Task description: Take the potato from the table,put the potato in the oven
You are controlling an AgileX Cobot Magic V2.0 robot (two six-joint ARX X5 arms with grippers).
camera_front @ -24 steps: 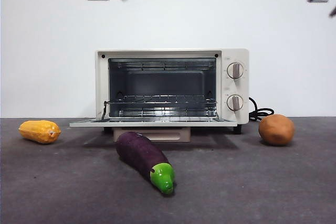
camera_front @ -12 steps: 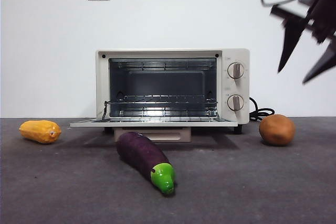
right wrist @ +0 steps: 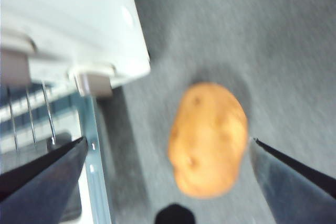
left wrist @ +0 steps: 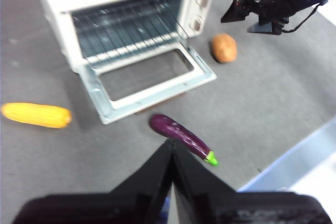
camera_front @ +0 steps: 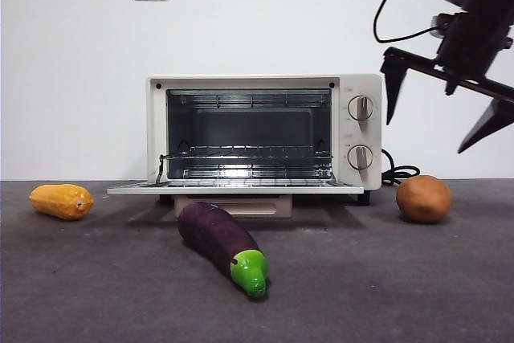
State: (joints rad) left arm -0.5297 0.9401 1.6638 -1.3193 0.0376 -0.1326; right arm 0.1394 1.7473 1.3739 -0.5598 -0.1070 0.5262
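Observation:
The round orange-brown potato [camera_front: 423,198] [left wrist: 224,48] [right wrist: 208,137] lies on the dark grey table [camera_front: 385,287], just right of the oven. The cream-white oven [camera_front: 263,136] [left wrist: 126,19] stands at the middle with its door folded down and the wire rack showing. My right gripper [camera_front: 442,114] [right wrist: 168,150] hangs open above the potato, which the right wrist view shows between its spread jaws, well below them. High above the table in front of the oven, my left gripper [left wrist: 172,148] is shut and holds nothing.
A purple eggplant [camera_front: 221,242] [left wrist: 181,136] with a green tip lies in front of the oven door. A yellow-orange ribbed vegetable [camera_front: 61,201] [left wrist: 35,115] lies at the far left. A black cord [camera_front: 397,173] runs behind the oven's right side.
My right gripper has come down from the top right corner toward the potato, jaws spread. The dark tip at the top left has gone out of the front view. The vegetables have not moved.

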